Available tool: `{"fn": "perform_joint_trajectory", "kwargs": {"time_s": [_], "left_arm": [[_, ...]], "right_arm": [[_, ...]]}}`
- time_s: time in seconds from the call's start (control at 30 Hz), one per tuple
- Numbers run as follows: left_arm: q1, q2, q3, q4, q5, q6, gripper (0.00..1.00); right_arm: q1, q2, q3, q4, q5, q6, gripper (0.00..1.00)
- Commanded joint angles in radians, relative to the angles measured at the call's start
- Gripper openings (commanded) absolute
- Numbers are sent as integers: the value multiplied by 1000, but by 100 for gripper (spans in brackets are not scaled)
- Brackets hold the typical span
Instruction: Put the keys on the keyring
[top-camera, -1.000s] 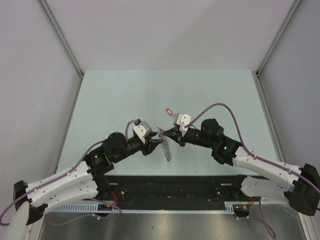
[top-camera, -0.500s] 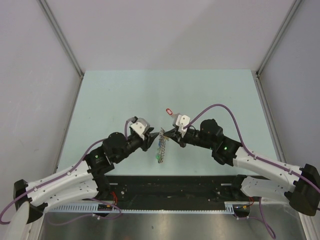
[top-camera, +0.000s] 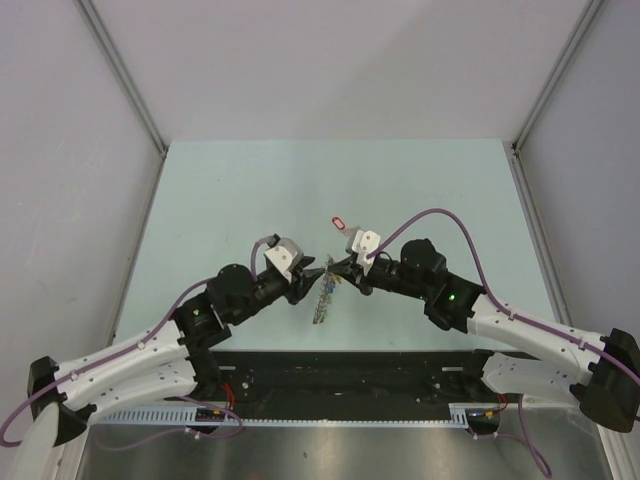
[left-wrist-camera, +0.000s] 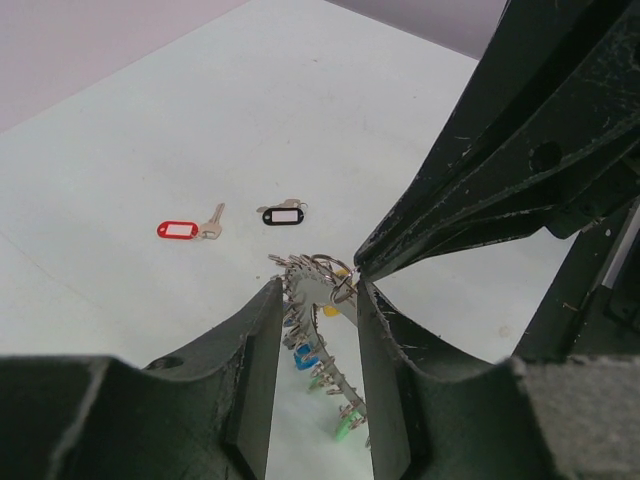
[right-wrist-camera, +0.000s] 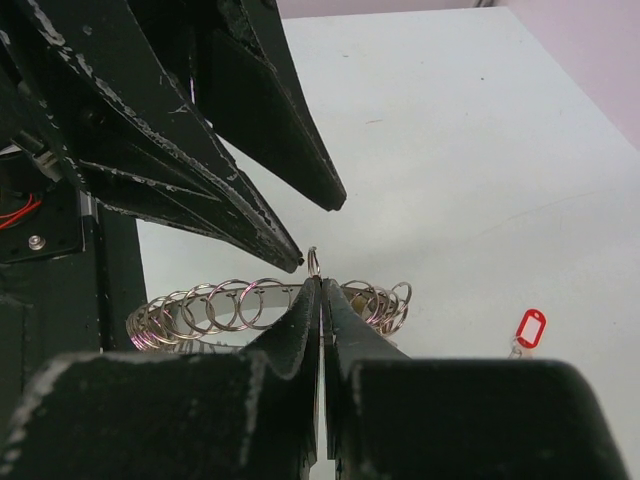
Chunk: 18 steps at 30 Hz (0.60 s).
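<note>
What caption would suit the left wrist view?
Left gripper is just short of the keyring pinched by the right gripper; red key and black key lie on the table beyond.

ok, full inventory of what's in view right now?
table: one, pale green, under everything.
red-tagged key: one, silver, loose on the table.
black-tagged key: one, silver, loose beside the red-tagged one.
keyring: one, grey wire, between the pincers.
ringed keys: too crowded to count, silver with blue and green tags, hanging from the keyring.
right pincer: one, black, shut on the keyring.
left pincer: one, black, open, fingertips just short of the keyring.
</note>
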Motion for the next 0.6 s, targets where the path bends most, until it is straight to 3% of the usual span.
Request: {"fn": "perform_joint_trajectory", "kwargs": {"time_s": [0.0,0.57], "left_arm": [[-5,-36,-24,39,-15,5,41],[-4,22,-35,104,-43,13,40]], "right_arm": [[8,-31,48,70,12,-9,0],[9,-25,48,85,1,-1,0]]}}
